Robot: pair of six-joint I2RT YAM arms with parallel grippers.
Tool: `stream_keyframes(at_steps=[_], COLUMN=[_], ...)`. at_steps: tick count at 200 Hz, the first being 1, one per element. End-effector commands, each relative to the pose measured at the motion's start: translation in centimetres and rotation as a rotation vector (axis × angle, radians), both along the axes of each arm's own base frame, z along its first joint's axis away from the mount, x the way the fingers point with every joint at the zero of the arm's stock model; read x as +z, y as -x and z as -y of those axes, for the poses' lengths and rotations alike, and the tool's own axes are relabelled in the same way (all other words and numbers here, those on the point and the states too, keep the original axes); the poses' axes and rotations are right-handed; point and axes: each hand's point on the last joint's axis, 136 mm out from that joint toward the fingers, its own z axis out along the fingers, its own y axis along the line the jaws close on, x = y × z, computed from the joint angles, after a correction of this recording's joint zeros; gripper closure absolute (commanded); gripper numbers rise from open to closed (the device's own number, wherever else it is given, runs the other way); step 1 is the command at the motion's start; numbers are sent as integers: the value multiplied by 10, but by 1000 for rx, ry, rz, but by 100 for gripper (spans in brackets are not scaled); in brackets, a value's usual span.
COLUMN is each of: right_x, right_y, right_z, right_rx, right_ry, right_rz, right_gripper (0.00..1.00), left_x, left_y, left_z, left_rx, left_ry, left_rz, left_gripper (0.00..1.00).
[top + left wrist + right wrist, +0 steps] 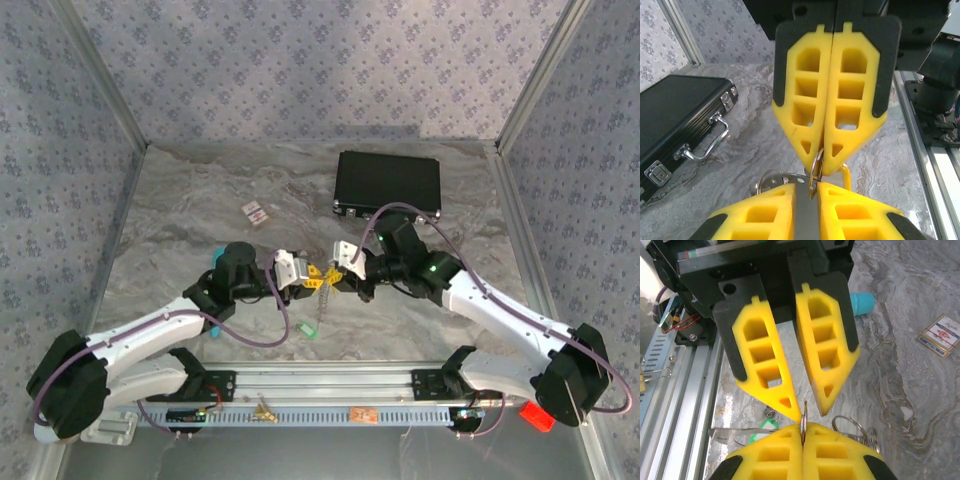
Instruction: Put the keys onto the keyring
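Facing each other tip to tip above the middle of the table (200, 200), the two arms meet on one small piece of metal. On the left, the left gripper (809, 187) has its yellow pads a little apart, with a plain gap between them, so it clamps nothing. The near edge of the keyring (815, 161) sits in that gap. What shows of the keyring here is a thin metal loop standing on edge, its flat plane lying along the line from one gripper to the other. Further right, the right gripper (803, 432) is pressed fully closed on the far side of that loop, squeezing its flat faces, with only a sliver of rim poking up past the tips. Both sets of pads are therefore turned the same way, and the left pair would land on the loop's flat sides if it closed. In the overhead view a pale beaded strand (322, 300) runs from under the meeting point toward the arm bases, its long axis pointing at the near edge. It ends beside the green key (308, 328), which lies on the table slightly to the left arm's side. I cannot tell whether the strand joins the loop. A small gold piece (265, 408) on the rail (330, 382) by the bases may be the other key, but it is too small to be sure. The left arm looks the better placed to fetch the green key, while the right keeps the loop upright.
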Motion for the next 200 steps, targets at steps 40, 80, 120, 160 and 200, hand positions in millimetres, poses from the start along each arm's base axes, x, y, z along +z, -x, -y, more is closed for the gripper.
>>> stream_keyframes(at_steps=[40, 80, 120, 160, 200], right_x=[-6, -6, 7, 1, -2], right_y=[4, 9, 0, -3, 2], right_z=[-3, -8, 1, 12, 9], right_rx=[82, 124, 28, -52, -62], right_ry=[228, 246, 84, 28, 10], right_rz=[92, 77, 33, -17, -34], right_gripper=[100, 100, 68, 66, 67], left_x=[9, 12, 13, 16, 16], left_y=[-1, 2, 5, 4, 2], left_z=[6, 7, 4, 4, 4], left_rx=[-32, -50, -51, -39, -23], left_ry=[-46, -44, -18, 4, 11], left_rz=[41, 52, 71, 68, 51], left_gripper=[83, 97, 100, 100, 100])
